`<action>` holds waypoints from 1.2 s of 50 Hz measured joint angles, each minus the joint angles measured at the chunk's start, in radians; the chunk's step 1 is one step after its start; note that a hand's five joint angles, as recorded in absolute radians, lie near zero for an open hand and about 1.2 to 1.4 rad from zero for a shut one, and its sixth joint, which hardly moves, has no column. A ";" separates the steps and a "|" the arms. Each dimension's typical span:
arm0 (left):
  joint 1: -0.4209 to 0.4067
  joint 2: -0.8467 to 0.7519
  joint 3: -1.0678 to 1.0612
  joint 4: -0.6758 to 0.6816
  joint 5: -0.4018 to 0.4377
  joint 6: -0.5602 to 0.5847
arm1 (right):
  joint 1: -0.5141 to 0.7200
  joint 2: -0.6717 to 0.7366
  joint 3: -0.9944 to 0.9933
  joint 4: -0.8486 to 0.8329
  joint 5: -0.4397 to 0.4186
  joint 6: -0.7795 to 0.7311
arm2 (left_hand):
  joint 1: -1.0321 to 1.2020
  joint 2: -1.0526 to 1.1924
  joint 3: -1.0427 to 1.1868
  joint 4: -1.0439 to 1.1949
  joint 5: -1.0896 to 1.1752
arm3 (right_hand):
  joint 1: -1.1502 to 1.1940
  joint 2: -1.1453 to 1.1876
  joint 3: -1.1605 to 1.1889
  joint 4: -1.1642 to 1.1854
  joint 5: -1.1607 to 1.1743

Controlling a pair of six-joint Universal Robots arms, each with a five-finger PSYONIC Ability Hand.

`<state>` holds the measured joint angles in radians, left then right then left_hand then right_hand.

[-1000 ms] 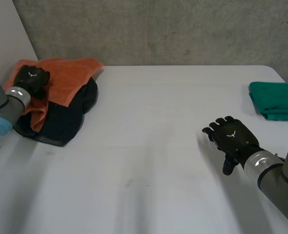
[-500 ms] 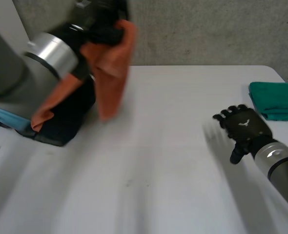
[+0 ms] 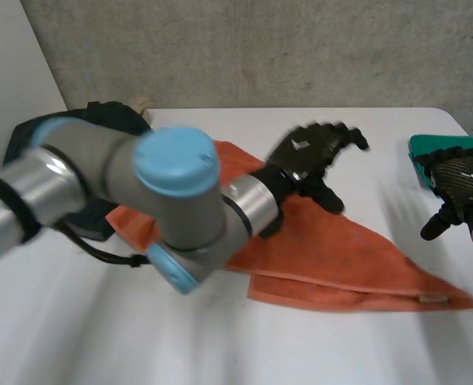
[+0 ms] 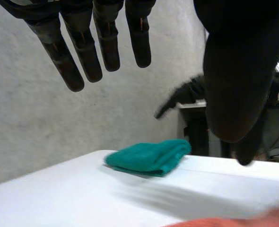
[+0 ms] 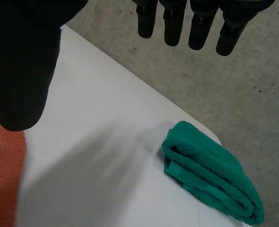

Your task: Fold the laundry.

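Observation:
An orange towel (image 3: 341, 257) lies loosely spread across the middle of the white table (image 3: 220, 353), one corner reaching toward the front right. My left hand (image 3: 313, 152) hovers well above its far edge with fingers (image 4: 82, 56) straight and apart, holding nothing. A strip of the orange towel (image 4: 224, 222) shows below that palm. My right hand (image 3: 461, 180) hangs open at the right side, in front of the folded green towel (image 3: 429, 146). Beyond its fingers (image 5: 177, 23) lies the folded green towel (image 5: 210, 179), and the orange towel's edge (image 5: 2, 175) sits by the thumb.
A dark garment (image 3: 108, 116) lies heaped at the table's back left, partly behind my left arm (image 3: 172, 208). A grey concrete wall (image 3: 301, 48) runs behind the table. The folded green towel (image 4: 149, 158) sits near the table's right edge.
My left arm swung from the pile at the back left to the middle, carrying the orange towel. Its hand opened and the towel now lies on the table. My right hand drew back rightward.

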<state>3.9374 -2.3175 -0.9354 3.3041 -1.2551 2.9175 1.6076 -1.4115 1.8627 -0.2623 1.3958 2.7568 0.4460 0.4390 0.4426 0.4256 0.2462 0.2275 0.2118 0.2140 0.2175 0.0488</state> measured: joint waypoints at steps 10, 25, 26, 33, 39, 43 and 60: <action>0.219 0.332 -0.299 -0.048 -0.001 0.230 | 0.018 -0.031 -0.032 0.169 -0.003 0.008 | 0.000 -0.004 0.000 -0.001 0.000 | 0.000 0.000 0.000 0.000 0.000; 0.532 0.346 -0.633 -0.083 0.003 0.757 | 0.044 0.042 0.020 0.336 -0.002 -0.090 | 0.000 -0.004 0.000 -0.004 0.000 | 0.044 0.056 0.051 0.049 0.049; 0.543 0.333 -0.638 -0.082 0.005 0.785 | 0.043 0.052 0.029 0.316 0.000 -0.112 | 0.000 -0.004 0.000 -0.004 0.000 | 0.068 0.079 0.078 0.074 0.074; 0.598 0.205 -0.624 -0.075 0.015 0.975 | 0.040 0.090 0.069 0.215 0.009 -0.226 | 0.000 -0.004 0.000 -0.004 0.000 | 0.196 0.197 0.209 0.209 0.211; 0.611 0.131 -0.579 -0.058 0.017 1.045 | 0.040 0.114 0.082 0.176 0.005 -0.244 | 0.000 -0.004 0.000 -0.004 0.000 | 0.199 0.198 0.215 0.218 0.221; 0.620 0.100 -0.555 -0.042 0.017 1.051 | 0.043 0.122 0.092 0.148 0.004 -0.245 | 0.000 -0.004 0.000 -0.004 0.000 | 0.247 0.249 0.253 0.253 0.253; 0.612 0.030 -0.499 0.089 0.059 1.030 | 0.045 0.131 0.104 0.109 0.008 -0.247 | 0.268 0.272 0.268 0.285 0.267 | 0.375 0.389 0.390 0.385 0.380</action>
<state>4.5494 -2.2872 -1.4346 3.3934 -1.1959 3.9472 1.6522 -1.2805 1.9670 -0.1529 1.4036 2.5095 0.7138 0.7112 0.7101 0.7107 0.5133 0.6024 0.6006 0.6039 0.6029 0.4284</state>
